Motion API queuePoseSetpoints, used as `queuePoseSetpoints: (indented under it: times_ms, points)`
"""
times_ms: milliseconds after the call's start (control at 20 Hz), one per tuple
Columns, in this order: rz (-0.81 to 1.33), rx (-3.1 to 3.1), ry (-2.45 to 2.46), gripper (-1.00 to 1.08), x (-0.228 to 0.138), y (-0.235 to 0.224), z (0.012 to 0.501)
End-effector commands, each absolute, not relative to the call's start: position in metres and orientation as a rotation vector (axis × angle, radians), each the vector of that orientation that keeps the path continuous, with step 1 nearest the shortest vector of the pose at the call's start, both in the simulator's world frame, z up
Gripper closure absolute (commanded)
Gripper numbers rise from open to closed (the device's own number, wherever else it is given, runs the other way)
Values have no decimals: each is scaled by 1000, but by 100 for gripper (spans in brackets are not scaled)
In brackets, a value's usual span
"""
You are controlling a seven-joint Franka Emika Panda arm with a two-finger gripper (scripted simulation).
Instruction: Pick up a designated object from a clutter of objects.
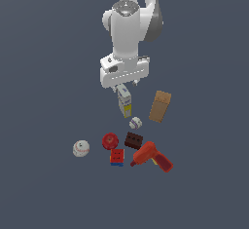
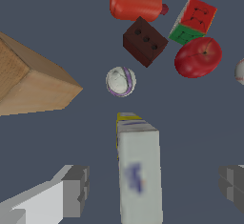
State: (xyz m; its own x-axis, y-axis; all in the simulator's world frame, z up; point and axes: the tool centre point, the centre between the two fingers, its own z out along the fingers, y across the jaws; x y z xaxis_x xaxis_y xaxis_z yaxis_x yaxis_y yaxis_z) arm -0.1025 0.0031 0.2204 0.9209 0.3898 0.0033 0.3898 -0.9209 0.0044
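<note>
The designated object, a tall narrow carton [image 1: 124, 102] with a white upper part and a yellow lower part, stands on the floor just under my gripper [image 1: 126, 85]. In the wrist view the carton [image 2: 138, 170] lies between the two grey fingers [image 2: 76, 189], with gaps on both sides. The gripper [image 2: 155, 185] is open and holds nothing. The clutter of objects lies around it: a small white ball [image 1: 135, 123] close beside the carton, and a brown box [image 1: 160, 106] to the exterior view's right.
Beyond the small ball sit a red fruit [image 1: 110, 141], a dark brown block [image 1: 133, 140], a red-blue block [image 1: 116, 157] and a red drill [image 1: 151, 157]. A white baseball [image 1: 81, 148] lies apart toward the exterior view's left. The brown box [image 2: 28, 80] looms large in the wrist view.
</note>
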Motion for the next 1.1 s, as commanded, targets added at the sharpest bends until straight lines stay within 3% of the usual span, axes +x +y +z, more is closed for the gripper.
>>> queuePoseSetpoints:
  times_ms: [0,1050]
  points:
    - [4,3069,659,-92,-112,2,213]
    - [0,3061,708,-92,-128,1,176]
